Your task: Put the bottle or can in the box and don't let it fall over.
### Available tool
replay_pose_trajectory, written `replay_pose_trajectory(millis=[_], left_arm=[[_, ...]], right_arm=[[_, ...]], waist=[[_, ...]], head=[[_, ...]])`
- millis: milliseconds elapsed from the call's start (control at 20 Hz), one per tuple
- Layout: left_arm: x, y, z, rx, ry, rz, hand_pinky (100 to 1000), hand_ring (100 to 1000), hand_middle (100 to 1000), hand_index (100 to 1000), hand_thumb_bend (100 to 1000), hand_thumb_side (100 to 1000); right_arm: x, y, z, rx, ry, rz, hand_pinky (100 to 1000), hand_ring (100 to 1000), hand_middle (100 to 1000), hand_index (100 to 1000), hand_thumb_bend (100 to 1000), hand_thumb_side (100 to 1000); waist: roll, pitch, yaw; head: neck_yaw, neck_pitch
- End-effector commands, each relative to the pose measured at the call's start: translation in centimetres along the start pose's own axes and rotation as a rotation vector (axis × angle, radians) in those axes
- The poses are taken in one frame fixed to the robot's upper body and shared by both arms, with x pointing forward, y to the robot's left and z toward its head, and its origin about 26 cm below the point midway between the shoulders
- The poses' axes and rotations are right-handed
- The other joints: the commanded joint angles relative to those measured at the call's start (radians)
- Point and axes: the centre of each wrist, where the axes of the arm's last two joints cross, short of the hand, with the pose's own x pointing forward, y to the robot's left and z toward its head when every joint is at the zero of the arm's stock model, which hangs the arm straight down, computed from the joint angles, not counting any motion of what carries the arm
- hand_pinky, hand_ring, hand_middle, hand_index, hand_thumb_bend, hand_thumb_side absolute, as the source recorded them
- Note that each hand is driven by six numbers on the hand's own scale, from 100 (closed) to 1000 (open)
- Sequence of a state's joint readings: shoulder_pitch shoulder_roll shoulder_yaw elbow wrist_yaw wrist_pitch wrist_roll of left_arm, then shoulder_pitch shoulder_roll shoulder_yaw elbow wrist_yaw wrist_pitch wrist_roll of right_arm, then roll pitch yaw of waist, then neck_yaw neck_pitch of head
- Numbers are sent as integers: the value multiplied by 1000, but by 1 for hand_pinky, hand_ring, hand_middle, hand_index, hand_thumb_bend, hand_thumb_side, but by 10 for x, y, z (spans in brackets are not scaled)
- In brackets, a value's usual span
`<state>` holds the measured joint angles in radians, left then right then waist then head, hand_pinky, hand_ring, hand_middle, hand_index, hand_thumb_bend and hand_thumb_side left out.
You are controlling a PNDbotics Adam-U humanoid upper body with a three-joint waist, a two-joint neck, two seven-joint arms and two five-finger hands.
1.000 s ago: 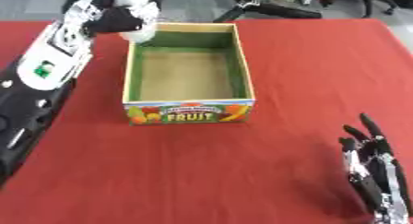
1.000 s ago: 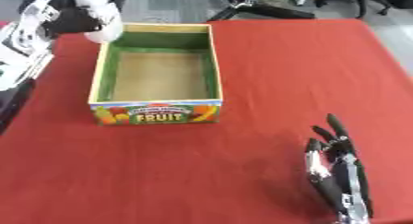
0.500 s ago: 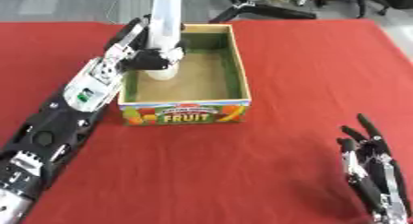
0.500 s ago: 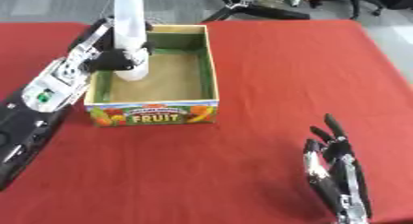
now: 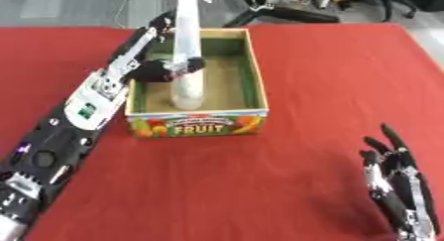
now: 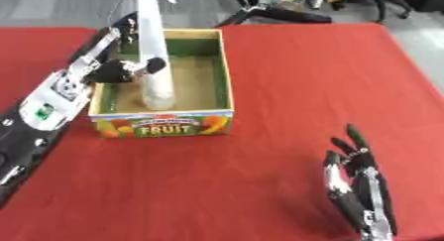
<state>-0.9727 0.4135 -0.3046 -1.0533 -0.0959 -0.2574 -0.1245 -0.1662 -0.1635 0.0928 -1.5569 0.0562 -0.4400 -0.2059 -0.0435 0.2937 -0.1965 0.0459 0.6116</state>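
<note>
A tall white bottle (image 5: 187, 56) stands upright inside the open cardboard box (image 5: 257, 89), whose front reads FRUIT. Its base is low in the box, near the front left part of the floor. My left hand (image 5: 158, 70) reaches in over the box's left wall, fingers and thumb spread open beside the bottle. The bottle's top rises well above the box rim. My right hand (image 6: 357, 185) rests open at the lower right of the red table, fingers up, far from the box.
The red table (image 5: 338, 81) stretches bare to the right of and in front of the box. Black chair legs (image 5: 282, 13) and grey floor lie beyond the far edge. My left forearm (image 5: 86, 106) runs along the box's left side.
My left hand has carried the bottle from the box's far left corner into the box and lowered it toward the front. The right hand has stayed put.
</note>
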Motion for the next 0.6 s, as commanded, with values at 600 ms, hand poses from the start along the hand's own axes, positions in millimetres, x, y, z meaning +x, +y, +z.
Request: replay_pose_trajectory(millis=[600], left_arm=[[7, 89, 88, 259, -24, -159, 938, 1000, 946, 914, 911, 551]], right_arm=[[2, -20, -2, -53, -12, 57, 793, 879, 1000, 964, 100, 470]], waist=[[8, -33, 77]], head=[[-51, -17]])
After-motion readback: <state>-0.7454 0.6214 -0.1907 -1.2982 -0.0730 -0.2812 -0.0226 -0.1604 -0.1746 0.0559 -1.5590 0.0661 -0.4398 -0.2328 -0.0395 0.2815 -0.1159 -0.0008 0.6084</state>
